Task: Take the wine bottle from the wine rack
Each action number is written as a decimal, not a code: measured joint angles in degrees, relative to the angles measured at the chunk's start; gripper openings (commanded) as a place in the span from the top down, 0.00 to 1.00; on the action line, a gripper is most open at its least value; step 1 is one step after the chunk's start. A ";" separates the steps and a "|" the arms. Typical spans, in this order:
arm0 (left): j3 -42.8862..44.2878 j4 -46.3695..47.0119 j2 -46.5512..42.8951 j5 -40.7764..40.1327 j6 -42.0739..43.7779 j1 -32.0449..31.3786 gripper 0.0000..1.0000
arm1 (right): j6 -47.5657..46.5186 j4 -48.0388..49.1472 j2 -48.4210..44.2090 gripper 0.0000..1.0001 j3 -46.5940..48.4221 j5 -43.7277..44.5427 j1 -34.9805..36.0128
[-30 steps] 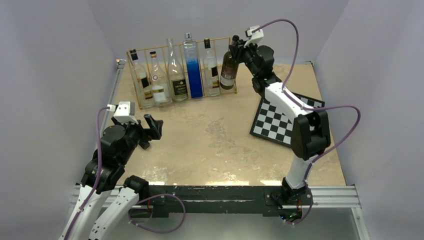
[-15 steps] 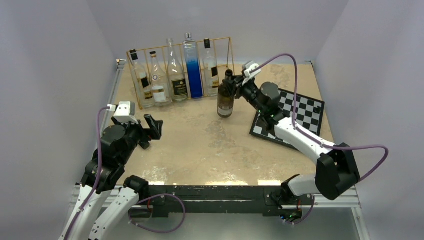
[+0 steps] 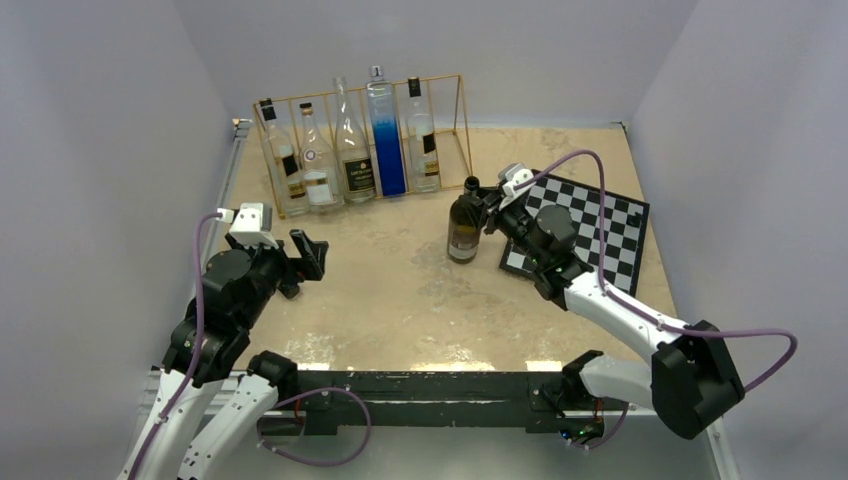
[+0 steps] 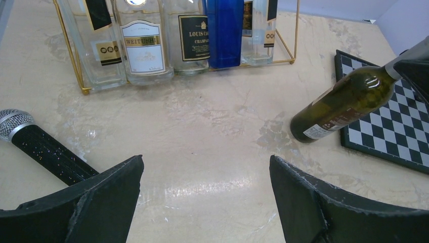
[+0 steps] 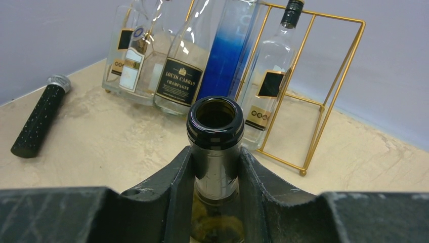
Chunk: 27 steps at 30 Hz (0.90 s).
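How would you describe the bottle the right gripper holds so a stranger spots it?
Look between the gold wire rack and the black-and-white checkerboard. The right gripper clamps the neck of a dark olive-green glass bottle; unlike the clear bottles and blue bottle, it is outside the rack.

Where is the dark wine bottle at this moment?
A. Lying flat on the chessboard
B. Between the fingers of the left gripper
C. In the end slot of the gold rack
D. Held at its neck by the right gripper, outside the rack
D: the right gripper is shut on the neck of the wine bottle, which is out of the wine rack; the rack's right end slot is empty.
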 measured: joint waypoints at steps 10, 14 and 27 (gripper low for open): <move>0.00 0.00 0.00 0.02 0.00 0.00 0.02 | -3.54 -6.64 -5.42 1.00 -0.83 -0.39 0.22; 0.00 0.00 0.00 0.09 0.00 0.00 0.02 | -3.54 -6.56 -6.43 0.99 -1.75 -0.35 0.28; 0.00 0.00 0.00 0.20 0.00 0.00 0.02 | -1.07 -7.37 -9.42 0.49 -2.67 1.44 0.33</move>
